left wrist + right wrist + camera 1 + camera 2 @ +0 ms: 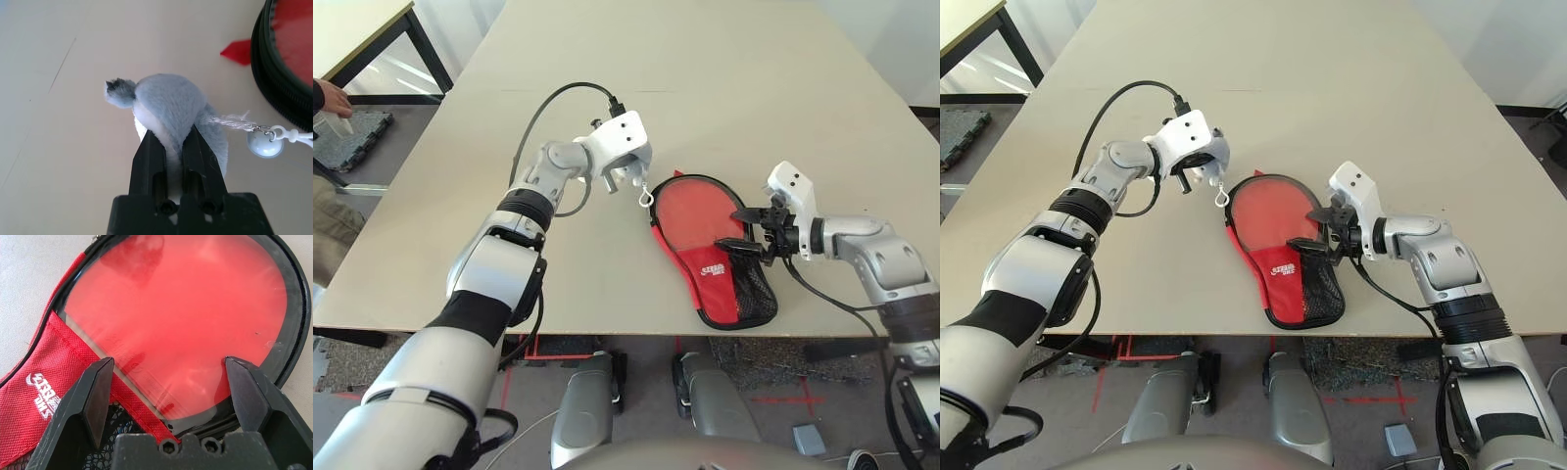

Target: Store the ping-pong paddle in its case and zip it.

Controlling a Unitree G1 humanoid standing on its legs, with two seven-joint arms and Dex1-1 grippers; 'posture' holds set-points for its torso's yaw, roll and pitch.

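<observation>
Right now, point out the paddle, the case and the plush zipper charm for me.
ping-pong paddle [171, 323]: right wrist view, middle of its red rubber face.
case [713, 272]: left eye view, the white logo patch on its red flap.
plush charm [168, 100]: left wrist view, grey fuzzy body above the left gripper's fingers.

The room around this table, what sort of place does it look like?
Probably a robotics lab or test space: a bare work table, a second black-framed table beside it, and red tape marks on the floor.

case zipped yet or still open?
Still open. The case lies flat with its round end unzipped, the paddle's red face showing inside the black zipper edging. The left gripper is shut on a grey plush charm.
</observation>
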